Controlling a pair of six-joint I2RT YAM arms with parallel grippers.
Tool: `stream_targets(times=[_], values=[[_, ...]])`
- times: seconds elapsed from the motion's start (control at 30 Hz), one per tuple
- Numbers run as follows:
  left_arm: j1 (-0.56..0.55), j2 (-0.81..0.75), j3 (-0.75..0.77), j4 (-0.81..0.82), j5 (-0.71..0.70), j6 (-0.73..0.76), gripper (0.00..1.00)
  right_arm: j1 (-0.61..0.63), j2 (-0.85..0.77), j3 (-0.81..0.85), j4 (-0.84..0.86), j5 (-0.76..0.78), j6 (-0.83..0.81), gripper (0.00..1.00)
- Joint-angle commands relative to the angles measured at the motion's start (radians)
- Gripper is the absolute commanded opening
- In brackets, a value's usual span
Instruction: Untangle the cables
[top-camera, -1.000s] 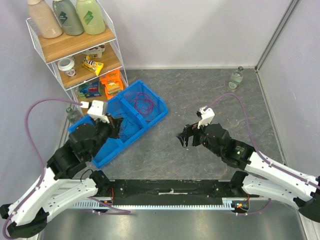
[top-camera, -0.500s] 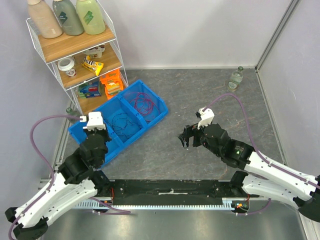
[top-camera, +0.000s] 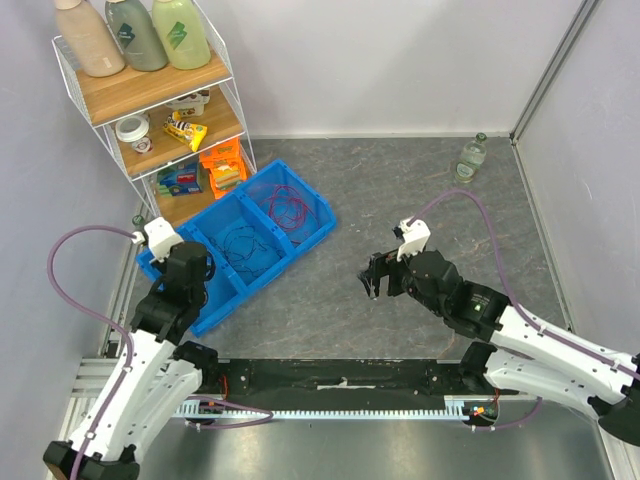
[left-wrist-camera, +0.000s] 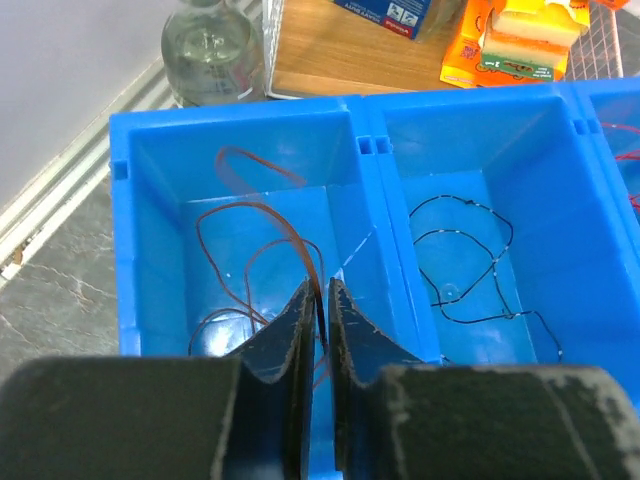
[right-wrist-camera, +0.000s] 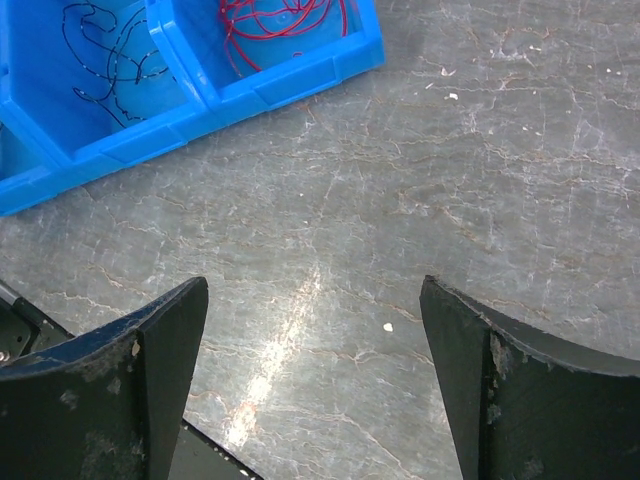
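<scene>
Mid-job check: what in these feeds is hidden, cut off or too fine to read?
Top external: the left arm covers the nearest compartment of the blue plastic bin, hiding the thin red-brown wire.
Left wrist: the left gripper, shut on it, hides the wire's run below its tips; the compartment of bright red wires is cut off by the right edge.
Right wrist: the thin black wire is clipped by the top edge.

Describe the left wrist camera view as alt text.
The left claw, closed on a thin red cable, hangs over a blue divided bin; a black cable lies in the next compartment. A glass bottle stands beyond the bin.
</scene>
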Motion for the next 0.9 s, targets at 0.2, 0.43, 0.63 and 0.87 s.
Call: stream_targets(times=[0.2,0.43,0.63,0.87], values=[[0.119,-0.022,0.111,-0.048,0.247,-0.184,0.93,0.003,-0.071,0.000,-0.037,0.050,0.002,0.94],[0.119,-0.151,0.229,0.139,0.559,-0.035,0.93,0.003,-0.123,0.173,-0.243,0.348,-0.016,0.95],[0.117,-0.136,0.347,0.505,1.210,0.033,0.94,0.003,-0.239,0.356,-0.367,0.645,-0.068,0.98],[0.114,-0.085,0.438,0.783,1.508,-0.023,0.92,0.003,-0.474,0.364,-0.197,0.588,-0.249,0.98]])
